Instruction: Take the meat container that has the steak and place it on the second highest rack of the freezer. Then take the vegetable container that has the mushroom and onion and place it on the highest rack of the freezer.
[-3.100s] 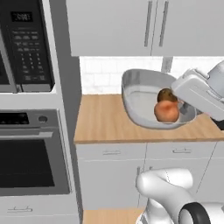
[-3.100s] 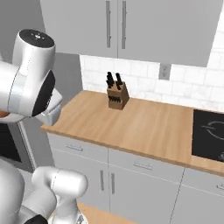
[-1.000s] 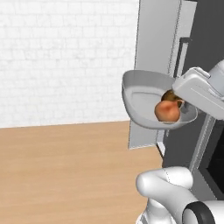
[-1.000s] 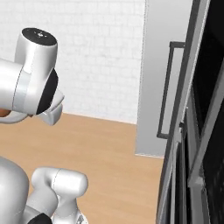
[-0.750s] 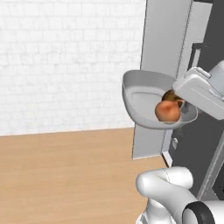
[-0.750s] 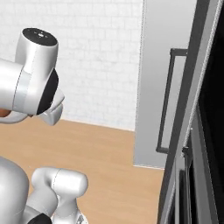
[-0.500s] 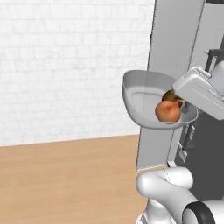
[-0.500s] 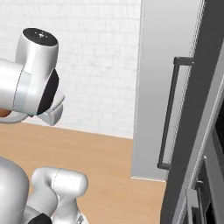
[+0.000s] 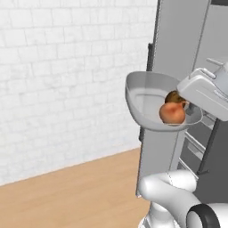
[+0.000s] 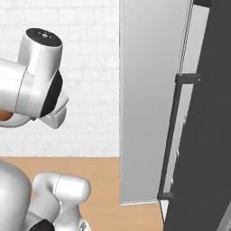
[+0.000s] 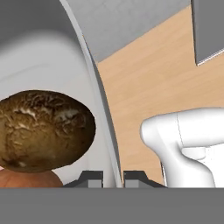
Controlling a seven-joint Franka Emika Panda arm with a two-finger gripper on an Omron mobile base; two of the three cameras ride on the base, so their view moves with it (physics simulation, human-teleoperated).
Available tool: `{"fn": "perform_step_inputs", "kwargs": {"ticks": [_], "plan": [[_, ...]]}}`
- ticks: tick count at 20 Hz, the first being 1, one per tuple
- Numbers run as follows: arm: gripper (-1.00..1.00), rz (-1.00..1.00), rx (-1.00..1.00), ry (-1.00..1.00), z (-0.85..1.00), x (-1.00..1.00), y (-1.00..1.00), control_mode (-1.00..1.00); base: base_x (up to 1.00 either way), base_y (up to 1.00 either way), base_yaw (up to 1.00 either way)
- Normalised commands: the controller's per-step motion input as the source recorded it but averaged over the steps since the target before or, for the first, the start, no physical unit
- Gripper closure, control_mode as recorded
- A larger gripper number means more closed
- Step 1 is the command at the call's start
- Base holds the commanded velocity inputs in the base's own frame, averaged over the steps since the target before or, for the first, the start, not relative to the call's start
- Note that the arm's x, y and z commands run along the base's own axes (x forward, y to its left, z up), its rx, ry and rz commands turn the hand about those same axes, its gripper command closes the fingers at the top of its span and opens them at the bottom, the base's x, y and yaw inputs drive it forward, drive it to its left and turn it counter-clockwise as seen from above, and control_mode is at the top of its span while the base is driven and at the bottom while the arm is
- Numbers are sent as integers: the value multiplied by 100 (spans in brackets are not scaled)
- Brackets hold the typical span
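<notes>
My gripper (image 11: 113, 178) is shut on the thin rim of the grey vegetable container (image 9: 142, 95), which I hold up in the air, tilted. The orange-tan onion (image 9: 172, 113) and the dark brown mushroom (image 9: 174, 97) lie in it against the hand; the mushroom (image 11: 43, 130) looms large in the hand view, with the onion (image 11: 30, 179) just under it. The freezer's grey door (image 9: 178, 49) stands right behind the container, and the neighbouring door's dark bar handle (image 10: 171, 140) shows in the right base view. White shelf edges (image 9: 195, 143) show inside, at the right. The meat container and steak are out of view.
A white brick wall (image 9: 67, 80) stands to the left and a wooden floor (image 9: 75, 191) lies below. A dark panel (image 10: 203, 158) rises at the right of the right base view. My own white base (image 9: 173, 196) sits under the container.
The whole picture has shifted: the base has moved, and the freezer door has slid left and grown larger. The arm, the container and its contents keep the same pose.
</notes>
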Motion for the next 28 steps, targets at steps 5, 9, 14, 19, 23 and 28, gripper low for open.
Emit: {"fn": "perform_step_inputs", "kwargs": {"ticks": [5,9,14,19,23,28], "plan": [[100,0,0,0,0,0,0,100,28,66,-54],[100,0,0,0,0,0,0,100,11,51,-56],[100,0,0,0,0,0,0,100,13,36,-62],[100,0,0,0,0,0,0,100,6,31,-65],[100,0,0,0,0,0,0,100,1,16,-62],[100,0,0,0,0,0,0,100,0,12,-55]]}}
